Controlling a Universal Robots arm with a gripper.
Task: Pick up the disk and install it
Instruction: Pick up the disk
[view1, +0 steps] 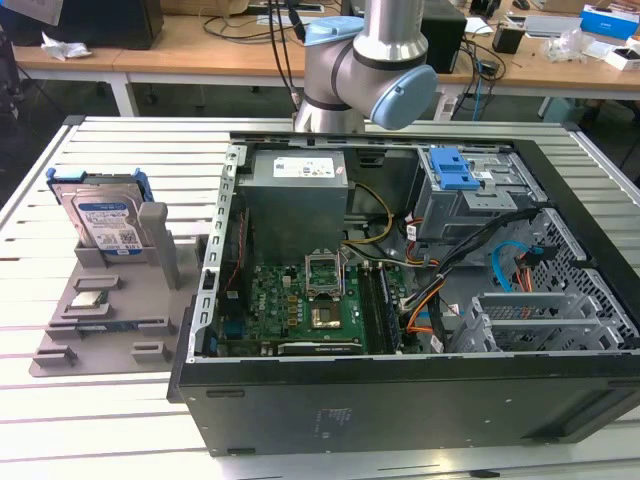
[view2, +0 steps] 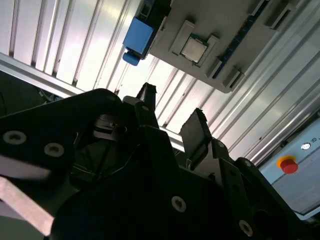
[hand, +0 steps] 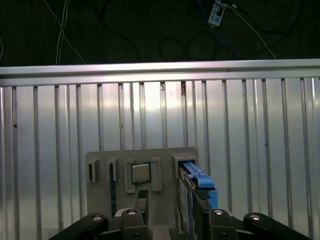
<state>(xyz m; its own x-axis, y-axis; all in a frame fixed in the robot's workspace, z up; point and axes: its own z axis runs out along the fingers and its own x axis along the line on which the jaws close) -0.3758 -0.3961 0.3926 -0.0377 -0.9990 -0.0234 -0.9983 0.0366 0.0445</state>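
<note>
1. In the exterior view the arm (view1: 370, 60) stands at the far edge of the slatted table (view1: 120, 150), behind the open computer case (view1: 400, 400). Its grey and blue joint is bent and an upright tube rises out of the top of the picture.
2. In the first wrist view the gripper (hand: 170, 196) looks down on a grey tray (hand: 150, 152) that lies on the table.
3. A square chip (hand: 141, 173) sits in a pocket of the tray.
4. The disk (hand: 197, 177) stands on edge in a slot of the same tray, just beside the chip, with its blue rail uppermost.
5. In the exterior view the tray lies to the left of the case, well apart from the drive bay with the blue latch (view1: 450, 170).
6. Inside the case are a green board (view1: 310, 300) and, further back, a grey metal box (view1: 300, 200).
7. In both wrist views the two dark fingers (view2: 197, 125) stand apart with a clear gap. They hold nothing and touch nothing.
</note>
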